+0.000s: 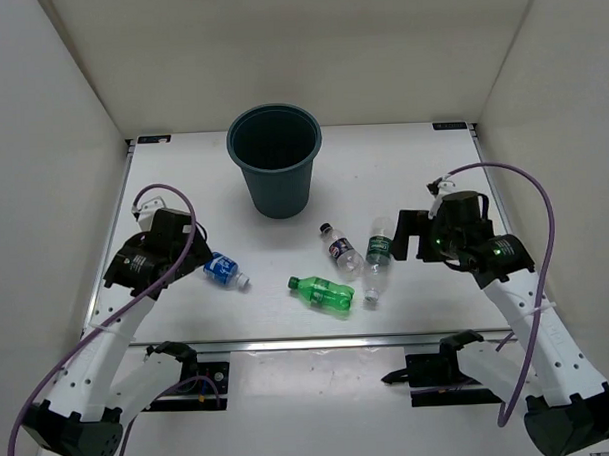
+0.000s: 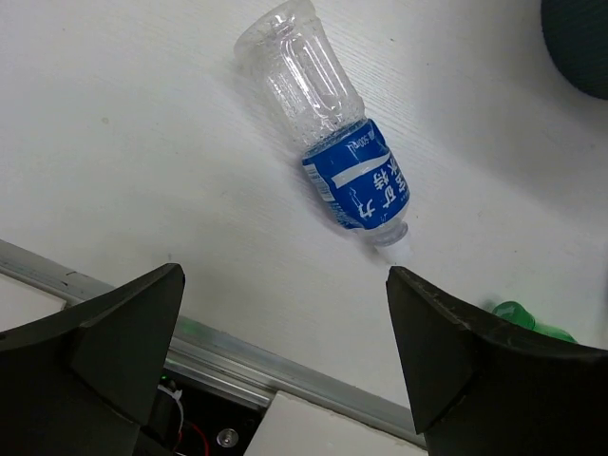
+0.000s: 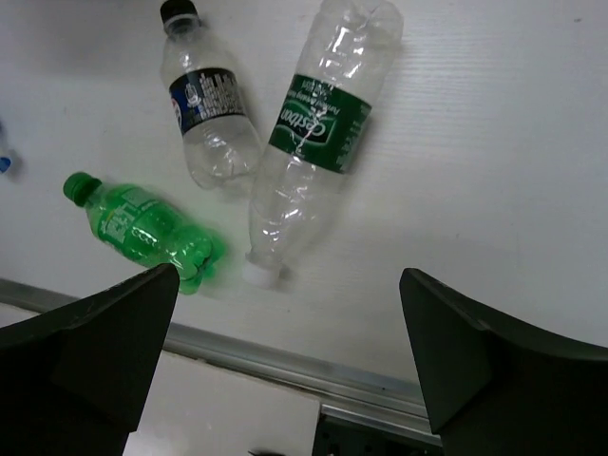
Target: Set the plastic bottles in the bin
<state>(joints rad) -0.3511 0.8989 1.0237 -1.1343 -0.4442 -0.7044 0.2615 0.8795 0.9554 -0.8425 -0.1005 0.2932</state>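
The dark teal bin (image 1: 275, 159) stands upright at the back middle of the table. Four plastic bottles lie flat in front of it. The blue-labelled clear one (image 1: 224, 270) (image 2: 342, 152) lies just beyond my left gripper (image 1: 192, 244) (image 2: 285, 285), which is open and holds nothing. The all-green bottle (image 1: 322, 292) (image 3: 142, 228), the dark-labelled clear bottle (image 1: 340, 251) (image 3: 209, 109) and the green-labelled clear bottle (image 1: 378, 258) (image 3: 318, 133) lie together in the middle. My right gripper (image 1: 410, 234) (image 3: 290, 285) hovers open just right of them.
White walls close in the table on the left, right and back. An aluminium rail (image 1: 308, 340) (image 2: 237, 366) (image 3: 285, 361) runs along the near edge. Purple cables (image 1: 539, 195) loop over both arms.
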